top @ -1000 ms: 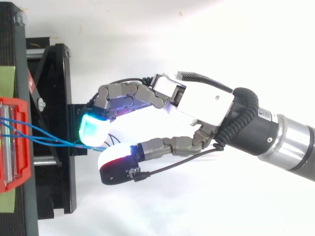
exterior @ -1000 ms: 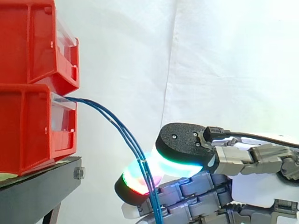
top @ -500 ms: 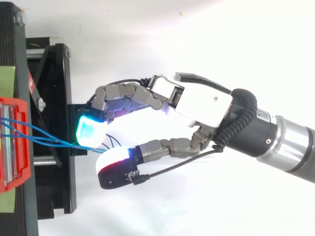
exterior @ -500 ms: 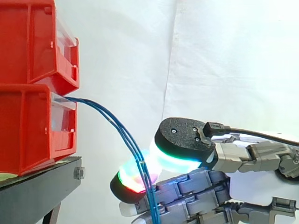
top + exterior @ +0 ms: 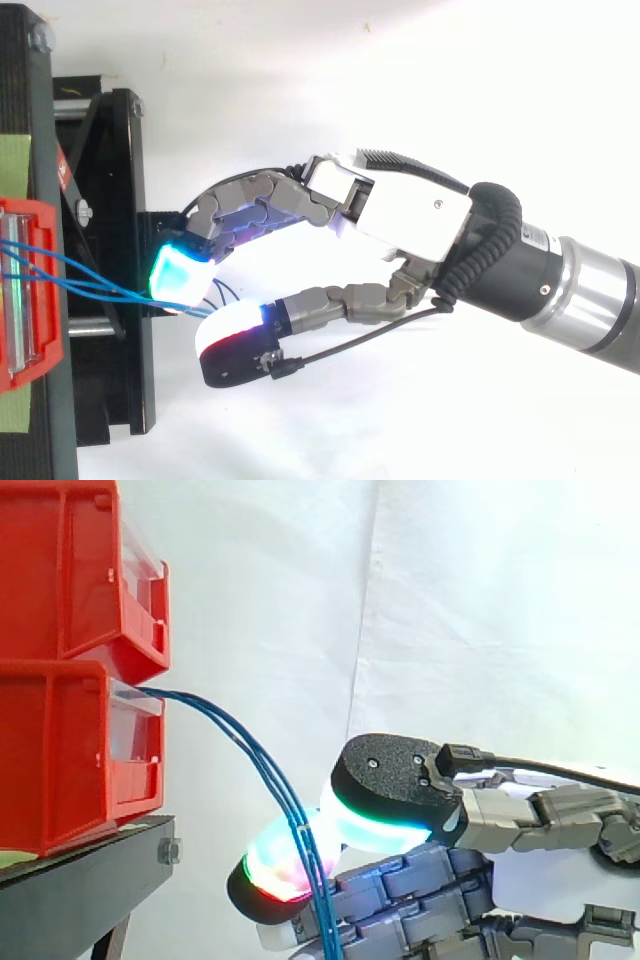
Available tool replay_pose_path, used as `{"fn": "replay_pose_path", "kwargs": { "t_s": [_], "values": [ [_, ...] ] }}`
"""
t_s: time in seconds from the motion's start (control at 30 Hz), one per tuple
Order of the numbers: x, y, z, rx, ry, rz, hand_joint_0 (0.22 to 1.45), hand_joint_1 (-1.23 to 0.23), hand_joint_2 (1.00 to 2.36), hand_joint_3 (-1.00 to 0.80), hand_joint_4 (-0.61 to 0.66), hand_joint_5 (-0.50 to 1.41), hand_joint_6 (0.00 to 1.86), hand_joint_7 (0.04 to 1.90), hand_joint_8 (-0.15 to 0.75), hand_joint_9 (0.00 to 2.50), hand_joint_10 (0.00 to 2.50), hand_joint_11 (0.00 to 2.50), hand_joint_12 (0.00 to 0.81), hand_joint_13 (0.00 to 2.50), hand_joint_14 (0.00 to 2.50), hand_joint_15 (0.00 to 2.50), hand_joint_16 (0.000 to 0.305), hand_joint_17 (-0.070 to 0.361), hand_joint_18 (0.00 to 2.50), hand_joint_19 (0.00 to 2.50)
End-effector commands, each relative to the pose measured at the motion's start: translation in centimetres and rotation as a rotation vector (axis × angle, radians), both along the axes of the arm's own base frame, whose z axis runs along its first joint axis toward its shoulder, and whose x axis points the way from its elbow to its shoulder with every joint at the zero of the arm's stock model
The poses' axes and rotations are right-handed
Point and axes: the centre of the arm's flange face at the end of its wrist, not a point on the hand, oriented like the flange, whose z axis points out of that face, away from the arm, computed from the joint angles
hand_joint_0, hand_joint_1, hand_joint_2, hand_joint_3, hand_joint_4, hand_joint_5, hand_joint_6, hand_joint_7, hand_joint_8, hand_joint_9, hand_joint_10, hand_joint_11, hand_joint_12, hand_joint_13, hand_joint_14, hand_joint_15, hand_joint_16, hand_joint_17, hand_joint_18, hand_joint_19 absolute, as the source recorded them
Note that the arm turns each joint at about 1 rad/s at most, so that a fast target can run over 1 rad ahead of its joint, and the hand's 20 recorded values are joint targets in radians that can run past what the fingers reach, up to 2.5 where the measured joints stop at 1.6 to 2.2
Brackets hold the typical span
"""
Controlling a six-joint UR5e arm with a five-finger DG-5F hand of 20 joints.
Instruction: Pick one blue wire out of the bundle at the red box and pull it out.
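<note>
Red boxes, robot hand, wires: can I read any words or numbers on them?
None can be read. The red boxes, the blue wires and the hand show no print. A small mark on the arm's wrist is too tiny to read.

Arm enters the top view from 3 o'clock, wrist level. Hand (image 5: 410,215) reaches toward 9 o'clock. Fingers (image 5: 250,198) are curled forward, and the thumb (image 5: 392,780) is closed against a glowing fingertip, pinching the blue wires (image 5: 255,757).
</note>
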Motion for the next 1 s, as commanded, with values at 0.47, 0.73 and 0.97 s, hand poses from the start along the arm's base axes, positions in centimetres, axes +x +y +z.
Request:
{"fn": "replay_pose_path", "kwargs": {
  "t_s": [0.47, 0.73, 0.97],
  "values": [
    [0.0, 0.2, 0.0, 0.0, -0.001, 0.003, 0.6, -0.78, 1.02, -0.17, 0.09, -0.18, 0.95, 0.89, 0.332, 0.83, 0.01, 0.49, 0.401, 0.83, 0.01, 0.4, 0.051, 0.114, 0.76, 0.41],
    [0.0, 0.2, 0.0, 0.007, -0.004, 0.004, 0.61, -0.77, 1.01, -0.07, 0.06, -0.17, 0.97, 0.89, 0.367, 0.88, 0.01, 0.52, 0.429, 0.89, 0.01, 0.41, 0.057, 0.128, 0.84, 0.41],
    [-0.6, 0.4, 1.6, 0.119, 0.001, 0.069, 0.61, -0.77, 1.01, -0.05, 0.04, -0.17, 0.97, 0.9, 0.371, 0.88, 0.01, 0.52, 0.434, 0.9, 0.01, 0.42, 0.058, 0.13, 0.85, 0.4]
  ]
}}
